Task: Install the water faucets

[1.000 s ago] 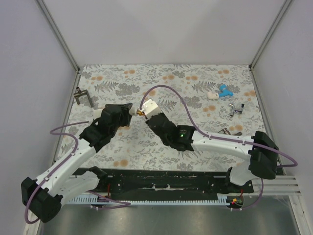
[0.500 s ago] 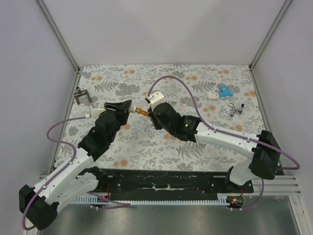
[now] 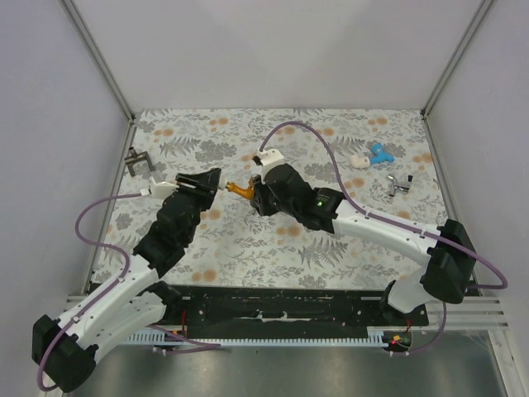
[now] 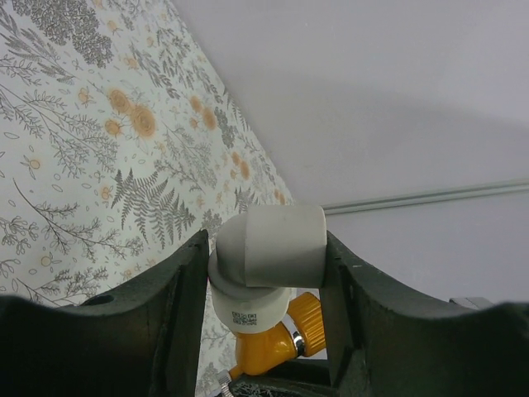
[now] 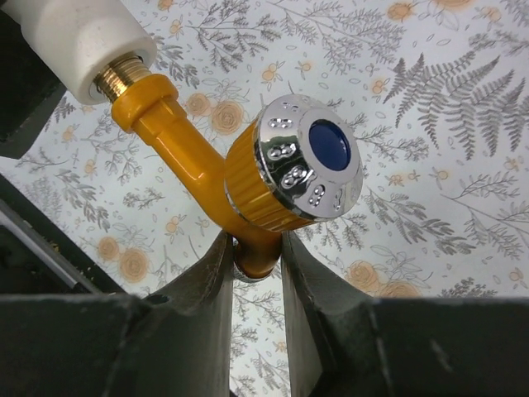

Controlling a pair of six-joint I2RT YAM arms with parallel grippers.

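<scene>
Looking down from the top camera, the two arms meet above the middle of the floral table (image 3: 347,240), slightly toward its left edge. The left gripper (image 3: 212,184) and the right gripper (image 3: 253,192) face each other, and the orange faucet (image 3: 240,188) bridges the short gap between them, off the table surface. Near the far right corner lies a blue pipe fitting (image 3: 380,153), touching a pale piece (image 3: 359,160) on its left. A shiny metal piece (image 3: 398,184) sits just beside them, close to the right edge. A dark metal bracket (image 3: 140,163) rests against the left edge.

From the left wrist, both fingers (image 4: 186,289) are clenched on a white elbow fitting (image 4: 269,256), one on each side of it. The faucet's orange body shows below the fitting, meeting its lower opening.

From the right wrist, the two fingers (image 5: 202,298) pinch the lower end of the faucet, squeezing it from both sides. The chrome-capped knob (image 5: 310,157), with a blue centre, points at the camera. The orange neck slants up toward the top left of the view, where the brass thread (image 5: 124,78) enters the open mouth of the white fitting, with a few turns exposed. How deep the thread sits inside I cannot tell
</scene>
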